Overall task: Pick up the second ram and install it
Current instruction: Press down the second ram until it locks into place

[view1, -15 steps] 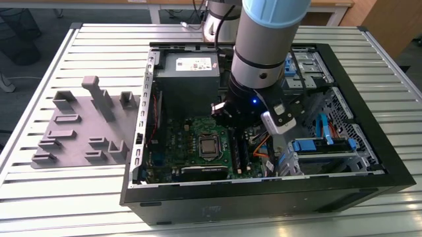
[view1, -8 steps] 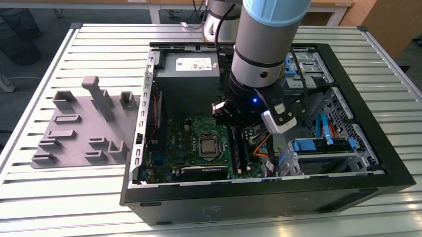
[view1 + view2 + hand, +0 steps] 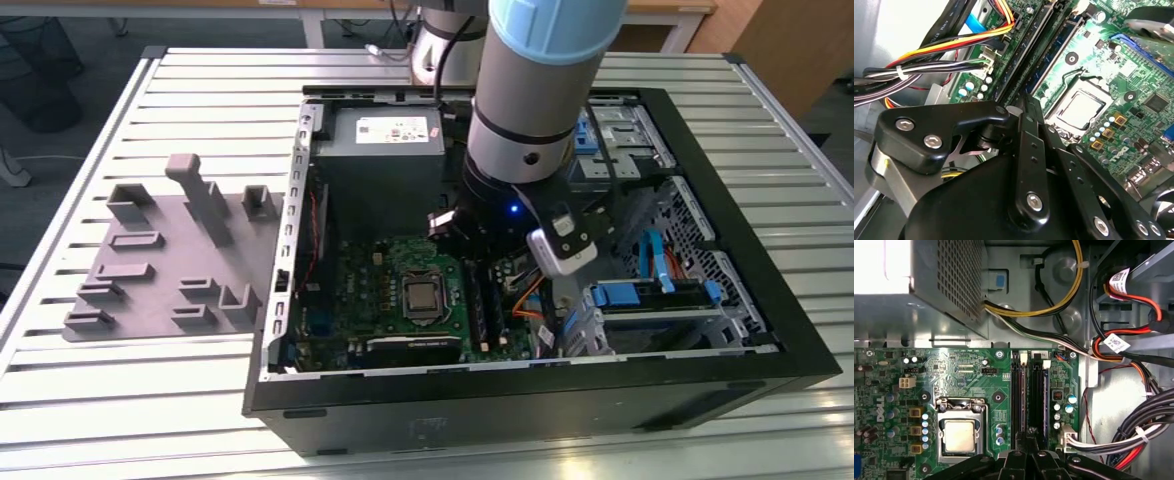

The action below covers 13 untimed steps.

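Jaws of the gripper pinch the second ram over the motherboard slots beside the CPU socket; misalignment could jam it.

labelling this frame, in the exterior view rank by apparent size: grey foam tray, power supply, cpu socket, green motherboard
1. Grey foam tray.
2. Green motherboard, partly hidden by the arm, so its rank against the tray is unsure.
3. Power supply.
4. CPU socket.
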### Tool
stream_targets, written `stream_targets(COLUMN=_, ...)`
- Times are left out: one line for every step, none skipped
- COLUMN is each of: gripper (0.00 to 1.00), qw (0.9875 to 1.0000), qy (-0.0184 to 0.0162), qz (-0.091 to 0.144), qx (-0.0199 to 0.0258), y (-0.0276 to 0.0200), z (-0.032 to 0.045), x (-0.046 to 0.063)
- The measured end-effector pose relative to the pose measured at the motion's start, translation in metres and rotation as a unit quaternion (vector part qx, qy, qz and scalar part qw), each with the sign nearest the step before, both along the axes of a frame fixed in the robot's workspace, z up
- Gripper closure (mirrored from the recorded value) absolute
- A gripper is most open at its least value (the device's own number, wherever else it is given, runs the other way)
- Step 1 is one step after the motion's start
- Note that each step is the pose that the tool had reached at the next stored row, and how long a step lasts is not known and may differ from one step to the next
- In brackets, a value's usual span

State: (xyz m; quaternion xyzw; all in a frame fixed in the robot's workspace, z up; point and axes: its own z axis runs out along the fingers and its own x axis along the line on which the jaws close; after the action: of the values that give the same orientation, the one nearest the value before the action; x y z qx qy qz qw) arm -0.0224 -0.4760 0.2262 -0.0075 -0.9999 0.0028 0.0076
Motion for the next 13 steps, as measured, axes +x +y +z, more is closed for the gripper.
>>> stream_targets(gripper=0.89, qw=1.0, qy=0.0, qz=0.0, qx=-0.0001, y=0.0, z=-0.0016, x=0.0)
stream_targets(gripper=0.89, qw=1.0, qy=0.0, qz=0.0, qx=-0.0001, y=0.0, z=-0.0032, x=0.0)
stream_targets(gripper=0.89, qw=1.0, qy=0.0001, qz=0.0, qx=0.0, y=0.0, z=-0.0047, x=0.0)
stream_targets(gripper=0.89, qw=1.0, qy=0.0003, qz=0.0, qx=-0.0004, y=-0.0001, z=-0.0057, x=0.0)
stream_targets(gripper=0.89, qw=1.0, qy=0.0004, qz=0.0, qx=-0.0007, y=-0.0002, z=-0.0068, x=0.0)
stream_targets(gripper=0.89, qw=1.0, qy=0.0005, qz=0.0, qx=-0.0008, y=-0.0002, z=-0.0082, x=0.0)
stream_targets(gripper=0.89, qw=1.0, qy=0.0005, qz=0.0, qx=-0.0005, y=-0.0001, z=-0.0098, x=0.0)
stream_targets(gripper=0.89, qw=1.0, qy=0.0007, qz=0.0, qx=-0.0005, y=-0.0001, z=-0.011, x=0.0)
stream_targets(gripper=0.89, qw=1.0, qy=0.0009, qz=0.0, qx=-0.0005, y=-0.0001, z=-0.0119, x=0.0)
stream_targets(gripper=0.89, qw=1.0, qy=0.0011, qz=0.0, qx=-0.0005, y=0.0, z=-0.012, x=0.0)
stream_targets(gripper=0.89, qw=1.0, qy=0.0012, qz=0.0, qx=-0.0006, y=0.0001, z=-0.0119, x=0.0)
stream_targets(gripper=0.89, qw=1.0, qy=0.0012, qz=0.0, qx=-0.0006, y=0.0002, z=-0.0106, x=0.0)
stream_targets(gripper=0.89, qw=1.0, qy=0.0008, qz=0.0, qx=0.0007, y=0.0003, z=-0.0091, x=0.0)
